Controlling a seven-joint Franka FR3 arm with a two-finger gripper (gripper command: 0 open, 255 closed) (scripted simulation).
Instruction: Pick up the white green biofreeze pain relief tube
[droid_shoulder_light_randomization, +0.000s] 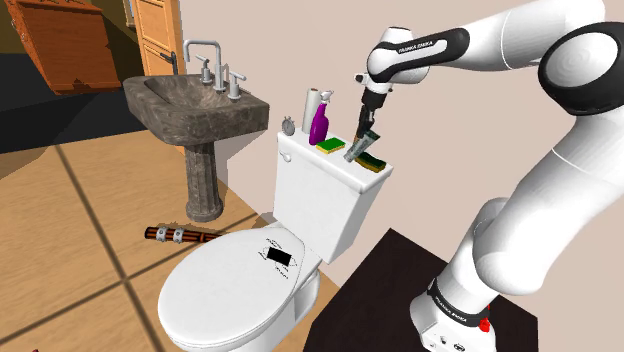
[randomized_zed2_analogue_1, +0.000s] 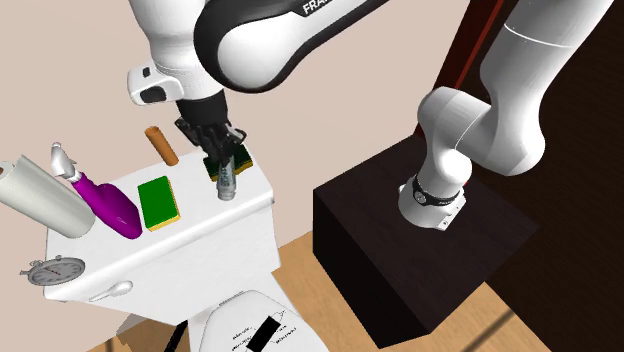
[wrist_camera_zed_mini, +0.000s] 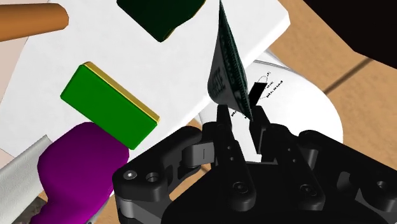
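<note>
1. Bright, even light in every view; the tank lid (randomized_zed2_analogue_1: 205, 225) under the pincer (randomized_zed2_analogue_1: 227, 165) reads almost flat white.
2. Soft highlights curve along the arm (droid_shoulder_light_randomization: 560, 190) behind the pincer.
3. In the wrist view the tube (wrist_camera_zed_mini: 229, 70) in the pincer looks dark, shaded.
4. The pincer's black body has a faint grey sheen.

**Legible and part-legible markings**

1. Dark band on the arm's wrist link (droid_shoulder_light_randomization: 420, 47), shoulder view: small white capitals, "FRANKA EMIKA".
2. Dark band on the arm (randomized_zed2_analogue_1: 300, 25), second exterior view: white capitals "FRA", the rest cut off by the picture's upper edge.
3. Dark ring at the arm's base (droid_shoulder_light_randomization: 455, 308): white lettering, too small to read.
4. Black label on the toilet lid (droid_shoulder_light_randomization: 280, 257): fine lines of print beside it, not legible.
5. Tube (wrist_camera_zed_mini: 229, 70), wrist view: pale print on a dark face, not legible.
</note>
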